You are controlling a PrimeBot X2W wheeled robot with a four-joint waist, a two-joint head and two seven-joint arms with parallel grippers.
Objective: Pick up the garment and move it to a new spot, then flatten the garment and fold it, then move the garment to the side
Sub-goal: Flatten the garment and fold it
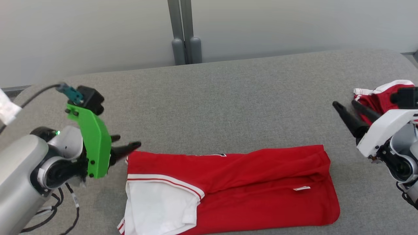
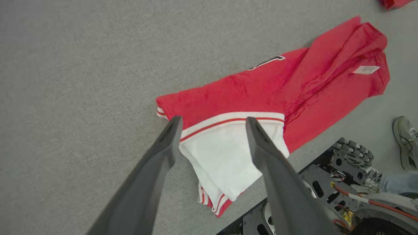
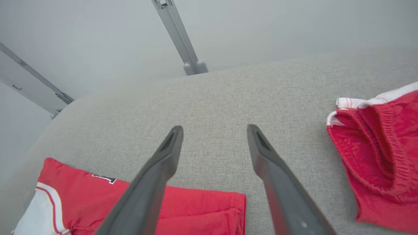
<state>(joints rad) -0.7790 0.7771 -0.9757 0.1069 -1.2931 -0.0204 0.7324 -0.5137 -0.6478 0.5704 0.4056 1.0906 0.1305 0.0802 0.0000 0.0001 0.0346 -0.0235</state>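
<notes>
Lying on the counter: the garment [image 1: 261,182], a red shirt with a white, red-striped sleeve end, folded into one long band on the grey cloth-covered counter [image 1: 228,98].
Left tool: the left tool [image 1: 129,141] has its two dark fingers spread wide with nothing between them.
Garment from the left tool: the sleeve end lies just past the fingertips, which frame the striped white band in the left wrist view. I cannot tell whether a tip touches the cloth.
Right tool: the right tool [image 1: 344,103] is spread just as wide and is empty, with bare counter between its fingers.
Garment from the right tool: the plain red end lies down by the base of the fingers, on the left finger's side in the right wrist view. It is clear of the fingertips.
White tag: a small tag [image 1: 301,188] sits on the red cloth near the end closer to the right tool.
Other clothing: a crumpled red and white piece [image 3: 375,156] lies to the right of the right tool, apart from the folded garment.
Green bracket: a green plate [image 1: 94,143] sits on the wrist behind the left tool.
Shoe: a person's shoe [image 2: 405,140] is on the floor, off to the right of the left tool and past the counter's edge.
Post: a grey post [image 1: 184,32] stands ahead of the right tool, behind the counter's far edge.
</notes>
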